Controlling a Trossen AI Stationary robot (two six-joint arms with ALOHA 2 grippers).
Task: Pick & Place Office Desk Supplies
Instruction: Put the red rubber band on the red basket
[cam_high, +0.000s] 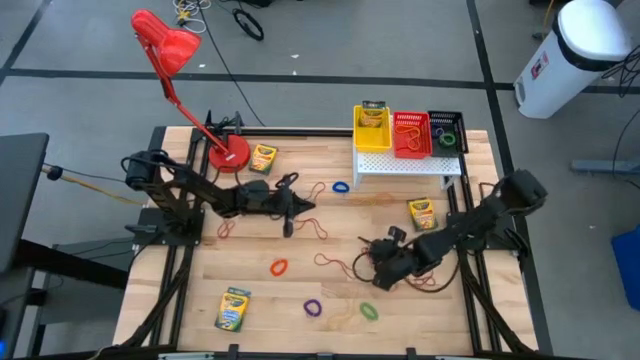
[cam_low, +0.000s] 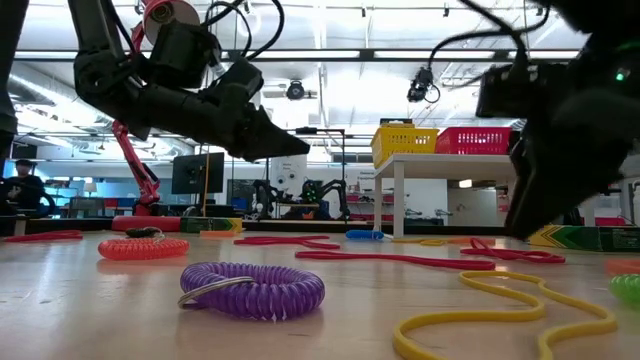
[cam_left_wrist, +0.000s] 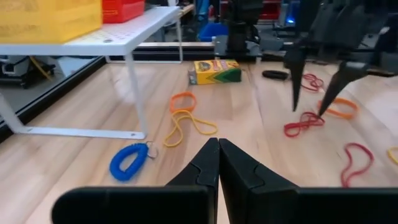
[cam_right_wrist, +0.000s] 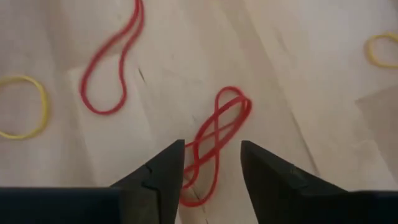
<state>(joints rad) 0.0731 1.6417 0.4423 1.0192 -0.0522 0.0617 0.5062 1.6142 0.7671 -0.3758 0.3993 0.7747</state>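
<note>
Three mesh baskets (cam_high: 410, 133), crayon box (cam_high: 373, 113) in yellow.

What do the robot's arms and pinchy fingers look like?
Both arms are dark, almost black, built from jointed segments with thin black cables looping alongside. The left gripper and the right gripper each end in two smooth black fingers that taper to wedge-shaped tips. No markings show on them.

arms: dark, jointed | fingers (cam_right_wrist: 155, 177): black, tapered wedges (matte) | cables: black loops
</note>
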